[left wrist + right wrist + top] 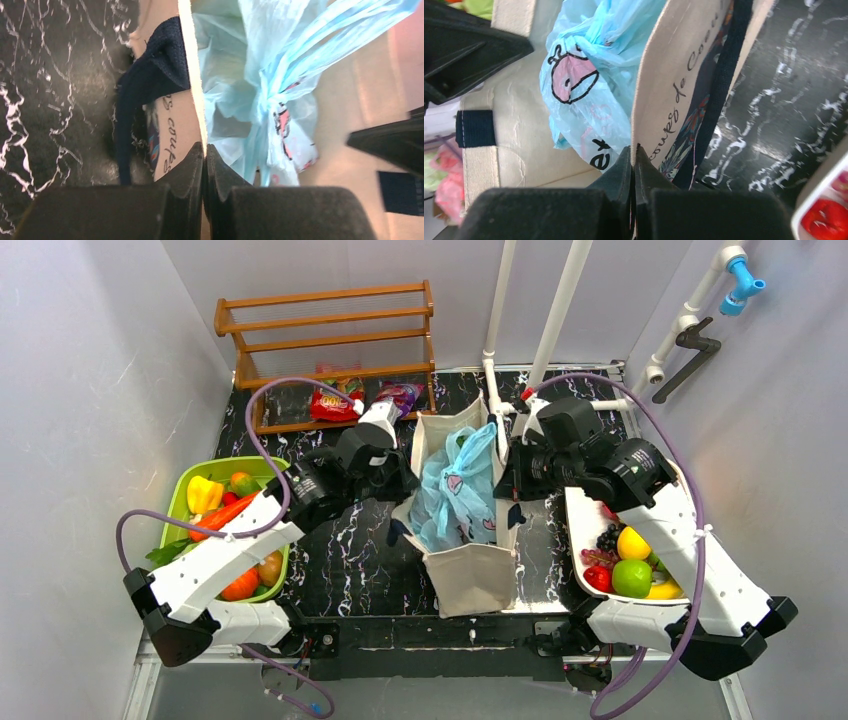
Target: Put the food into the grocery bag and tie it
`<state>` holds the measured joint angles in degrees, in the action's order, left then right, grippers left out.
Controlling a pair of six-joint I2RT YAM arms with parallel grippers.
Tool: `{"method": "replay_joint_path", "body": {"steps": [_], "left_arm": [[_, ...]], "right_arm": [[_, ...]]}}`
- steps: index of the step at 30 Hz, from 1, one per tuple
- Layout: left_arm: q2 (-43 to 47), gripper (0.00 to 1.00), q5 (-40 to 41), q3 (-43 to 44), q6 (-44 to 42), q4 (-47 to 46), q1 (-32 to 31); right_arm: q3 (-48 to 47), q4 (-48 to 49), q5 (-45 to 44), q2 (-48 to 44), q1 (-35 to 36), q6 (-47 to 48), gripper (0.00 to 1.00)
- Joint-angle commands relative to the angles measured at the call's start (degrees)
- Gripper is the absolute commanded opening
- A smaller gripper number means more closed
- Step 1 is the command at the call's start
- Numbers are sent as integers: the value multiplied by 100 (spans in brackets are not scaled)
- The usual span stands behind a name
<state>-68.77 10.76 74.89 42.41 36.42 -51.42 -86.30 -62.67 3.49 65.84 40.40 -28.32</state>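
On the black marble table (340,560), a beige canvas tote (470,580) stands open at centre, between a green basket (176,502) of produce at left and a white tray (580,522) of fruit at right. The light-blue grocery bag (455,495) sits inside the tote, its handles knotted at the top. The left gripper (205,148) has its jaws pressed together on the tote's left rim; the right gripper (635,149) pinches the right rim.
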Motion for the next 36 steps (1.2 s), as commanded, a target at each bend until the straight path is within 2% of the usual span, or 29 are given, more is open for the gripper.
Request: {"method": "replay_joint_path", "body": {"steps": [1, 6, 10, 18, 26, 28, 32, 36], "left_arm": [[-14, 0, -14, 682, -109, -481, 43], [-93, 0, -178, 541, 164, -1237, 44], [22, 0, -381, -178, 492, -2456, 41], [-15, 0, -598, -1325, 978, -4011, 42], [-170, 0, -784, -1322, 1187, -3980, 7], [-53, 0, -680, -1218, 1088, -3724, 3], [302, 0, -233, -858, 723, -2609, 7], [866, 0, 188, -1011, 407, -2237, 7]], "right_arm": [[-528, 873, 1032, 62, 39, -181, 1], [-305, 1271, 1113, 247, 194, -451, 1], [17, 1685, 1182, 350, 303, -702, 1], [525, 2143, 1197, 626, 413, -788, 1], [941, 2078, 959, 552, 448, -704, 1], [829, 1892, 799, 491, 451, -617, 1], [515, 1515, 466, 398, 451, -300, 1], [263, 1397, 289, 468, 451, -56, 1]]}}
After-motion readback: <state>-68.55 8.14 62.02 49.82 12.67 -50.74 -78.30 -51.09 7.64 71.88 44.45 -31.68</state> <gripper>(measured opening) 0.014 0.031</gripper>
